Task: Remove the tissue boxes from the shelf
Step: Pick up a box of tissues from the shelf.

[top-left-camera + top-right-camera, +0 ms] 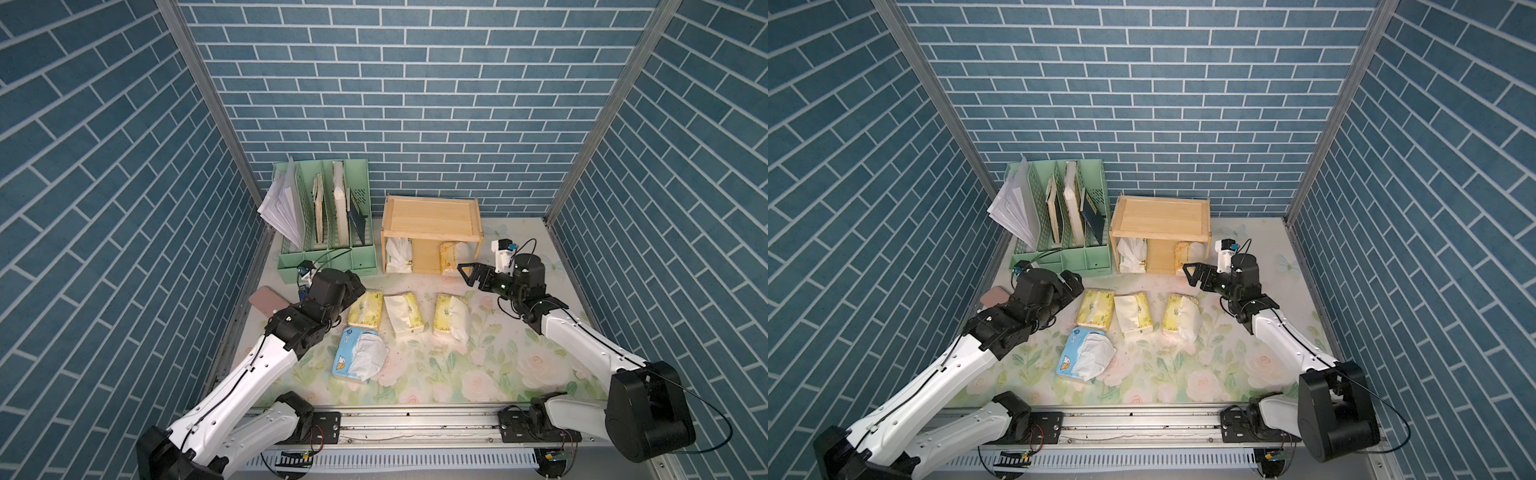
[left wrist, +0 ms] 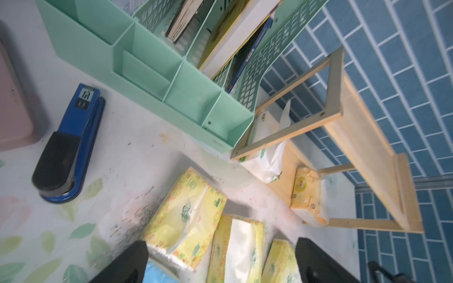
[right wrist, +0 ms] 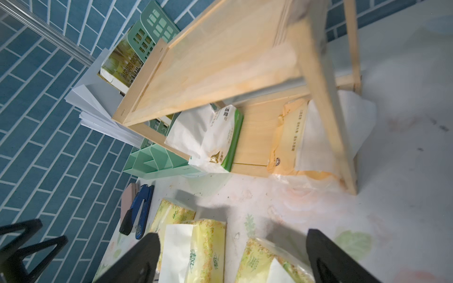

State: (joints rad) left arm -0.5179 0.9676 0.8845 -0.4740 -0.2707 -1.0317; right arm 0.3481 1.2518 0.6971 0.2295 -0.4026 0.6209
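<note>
The wooden shelf (image 1: 432,216) (image 1: 1160,218) stands at the back. Its top board is bare. On its lower tier sit a white tissue box (image 1: 398,255) (image 3: 215,137) and an orange-yellow one (image 1: 451,257) (image 3: 286,137) (image 2: 306,193). Three pale yellow tissue boxes (image 1: 365,308) (image 1: 404,316) (image 1: 451,318) lie in a row on the table, with a light blue one (image 1: 357,353) in front. My left gripper (image 1: 1073,286) (image 2: 223,264) is open above the leftmost yellow box, holding nothing. My right gripper (image 1: 467,275) (image 3: 232,259) is open, just in front of the shelf's right end.
A mint-green file organizer (image 1: 324,216) with books and loose paper sheets (image 1: 280,208) stands left of the shelf. A blue stapler (image 2: 71,144) and a pink object (image 1: 266,301) lie at the table's left edge. Brick walls close three sides.
</note>
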